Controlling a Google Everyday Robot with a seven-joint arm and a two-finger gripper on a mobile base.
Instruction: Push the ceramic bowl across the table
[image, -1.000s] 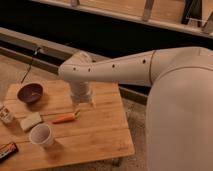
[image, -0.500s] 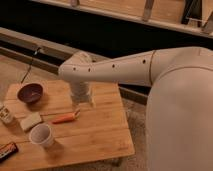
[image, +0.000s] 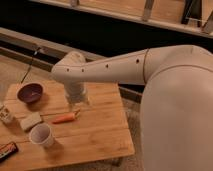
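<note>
The ceramic bowl (image: 30, 92) is dark maroon and glossy, resting near the far left corner of the wooden table (image: 95, 135). My white arm reaches in from the right, and its wrist hangs over the table's middle. The gripper (image: 76, 103) points down beneath the wrist, well above the carrot, roughly a bowl's width and a half to the right of the bowl. It touches nothing that I can see.
An orange carrot (image: 65, 118) lies under the gripper. A white cup (image: 41, 135) stands near the front, a pale sponge-like block (image: 30, 121) left of the carrot. A small jar (image: 6, 115) and a dark snack bar (image: 7, 150) sit at the left edge.
</note>
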